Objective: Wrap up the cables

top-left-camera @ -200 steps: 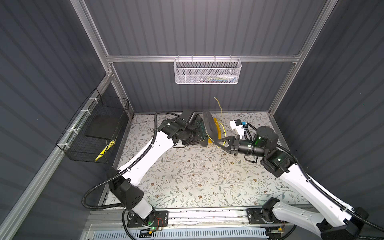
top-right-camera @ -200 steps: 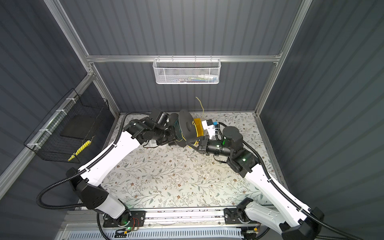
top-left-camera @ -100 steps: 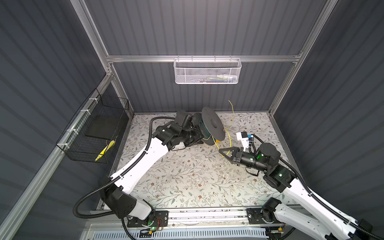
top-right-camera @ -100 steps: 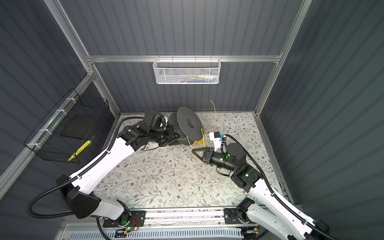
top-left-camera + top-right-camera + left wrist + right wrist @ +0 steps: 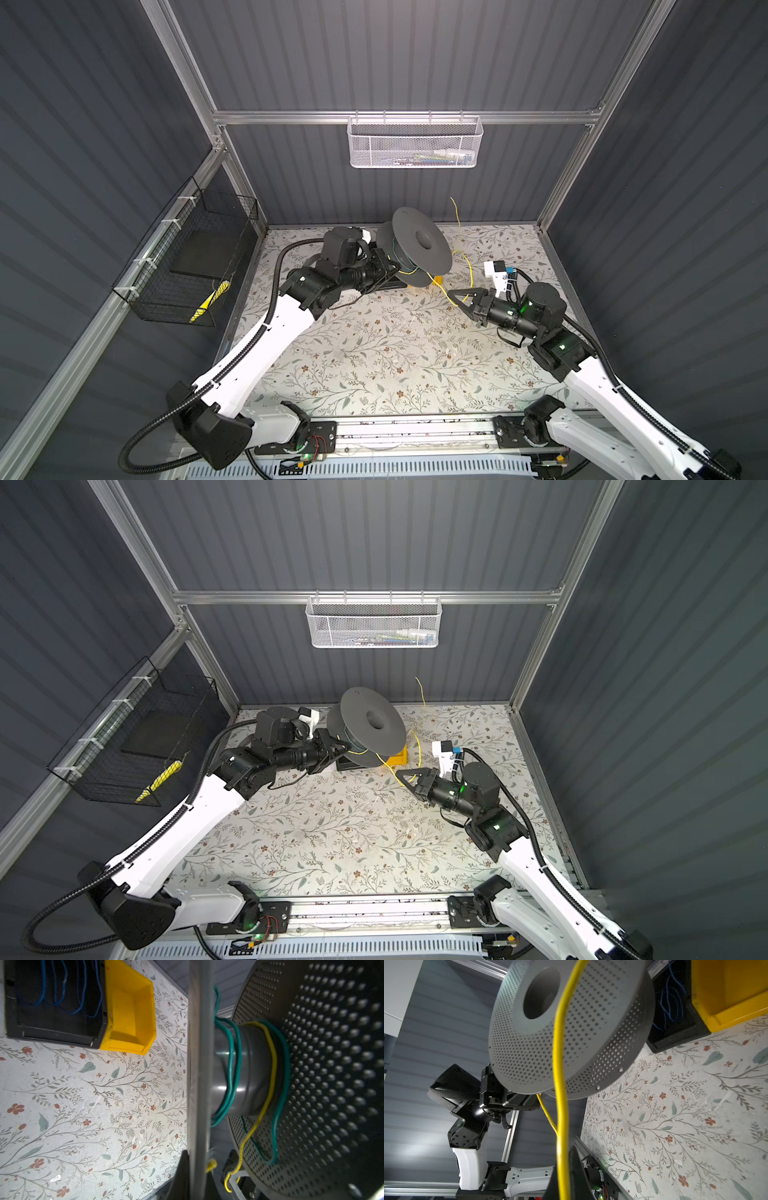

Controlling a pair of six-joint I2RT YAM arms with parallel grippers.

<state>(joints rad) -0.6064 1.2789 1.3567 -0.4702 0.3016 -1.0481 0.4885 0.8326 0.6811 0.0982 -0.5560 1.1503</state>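
- Thin bright yellow wire [image 5: 470, 268]: one loose turn lies round the hub of a dark grey perforated plastic spool [image 5: 422, 245], beside turns of green wire [image 5: 232, 1059]. From the hub it sags to my right tool, and its free end stands up near the back wall.
- My right tool [image 5: 452, 296] is closed, pinching the yellow wire above the floral-patterned worktop [image 5: 374, 353].
- My left tool [image 5: 388, 269] is clamped on the spool's flange, holding the spool tilted above the worktop.
- A yellow plastic bin [image 5: 128, 1012] touches a black tray [image 5: 52, 1026] of blue wires [image 5: 83, 991], beneath the raised spool.
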